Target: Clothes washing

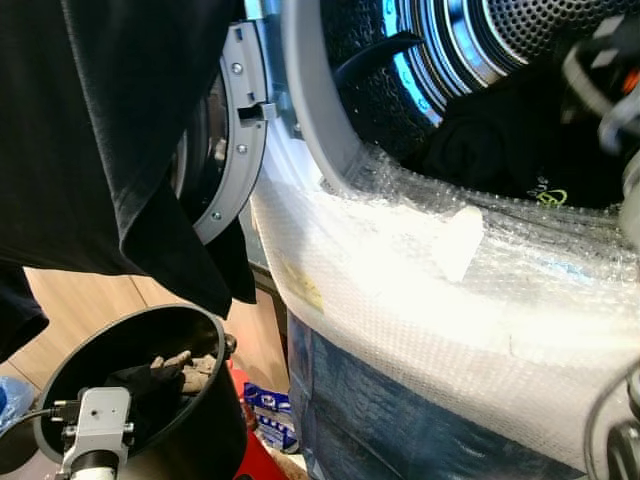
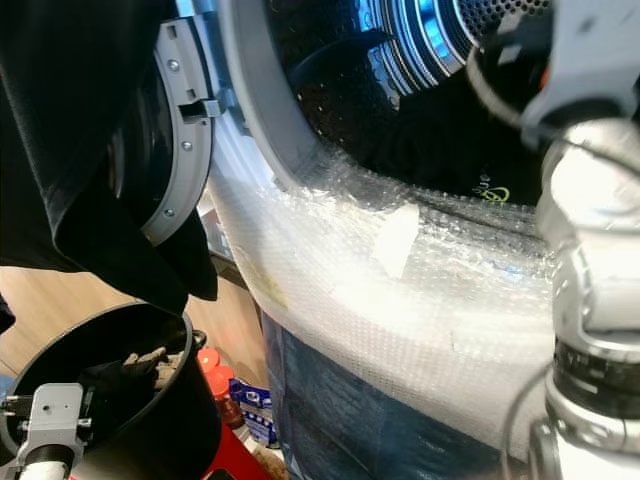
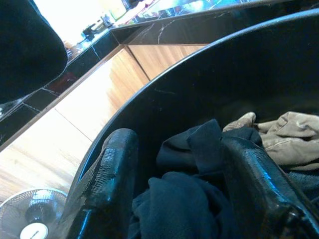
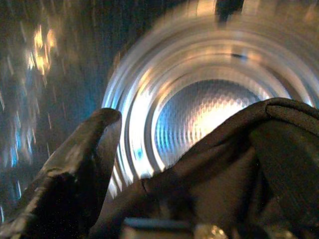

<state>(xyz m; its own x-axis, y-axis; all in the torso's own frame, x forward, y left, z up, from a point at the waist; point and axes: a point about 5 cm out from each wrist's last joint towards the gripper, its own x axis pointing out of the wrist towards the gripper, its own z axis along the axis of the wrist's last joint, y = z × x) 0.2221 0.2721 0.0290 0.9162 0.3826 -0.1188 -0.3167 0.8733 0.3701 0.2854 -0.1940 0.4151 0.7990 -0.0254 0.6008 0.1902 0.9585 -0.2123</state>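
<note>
It was a home laundry spot: a washing machine (image 1: 420,90) stood open, with wood cabinets (image 3: 75,129) and a fan (image 3: 30,221) beyond the left end effector (image 3: 179,199).

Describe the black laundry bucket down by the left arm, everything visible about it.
The black bucket is round with a smooth, glossy wall that looks like plastic, standing open-topped on the floor beside the washing machine. Inside lie dark clothes and a crumpled beige garment. The left gripper reaches into it, open fingers either side of the dark clothes. A black garment hangs above it.
</note>
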